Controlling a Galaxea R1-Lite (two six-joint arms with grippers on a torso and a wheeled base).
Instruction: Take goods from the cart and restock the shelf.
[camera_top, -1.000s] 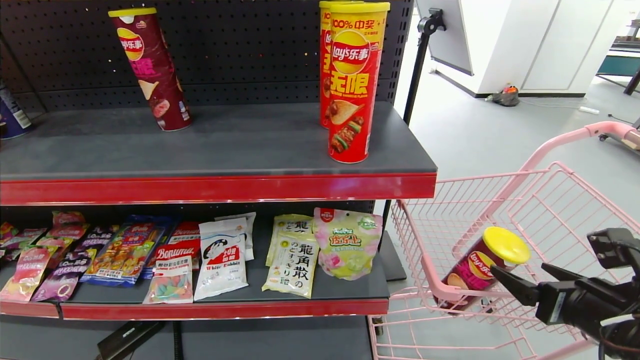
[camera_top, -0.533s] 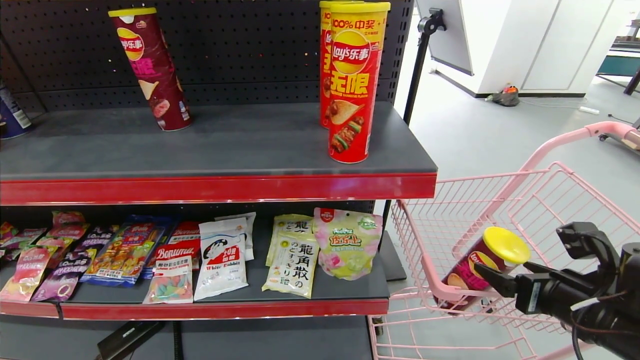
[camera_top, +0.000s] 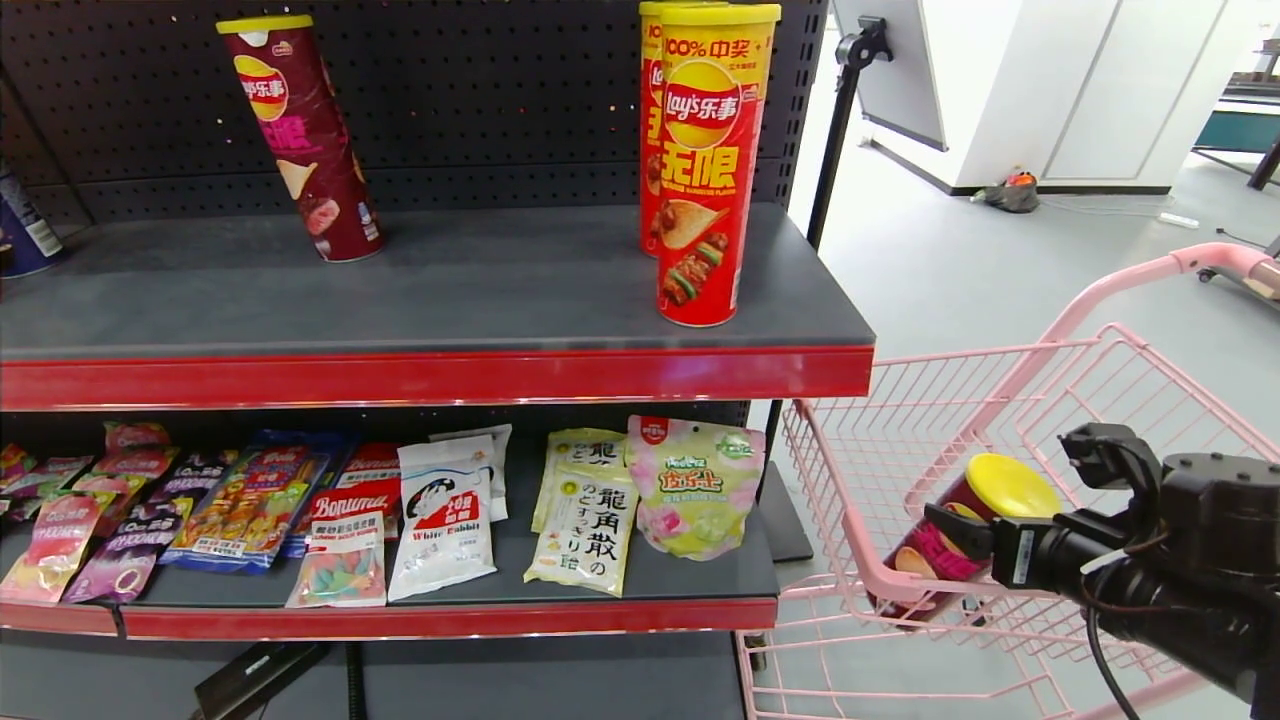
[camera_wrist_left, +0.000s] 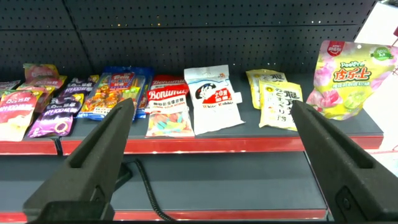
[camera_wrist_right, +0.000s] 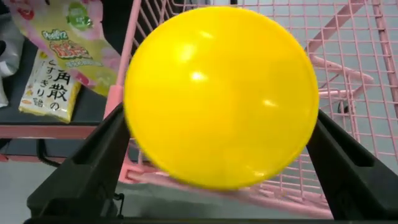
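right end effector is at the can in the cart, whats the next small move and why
Probably close the right end effector on the chip can in the pink cart: its open fingers already flank the can's top end, so closing now should grip it.

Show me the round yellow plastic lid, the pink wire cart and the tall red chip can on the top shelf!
Round yellow plastic lid (camera_wrist_right: 217, 93): right wrist view, middle of its top.
Pink wire cart (camera_top: 1215, 258): head view, on its handle bar.
Tall red chip can (camera_top: 705, 200): head view, middle of its front.
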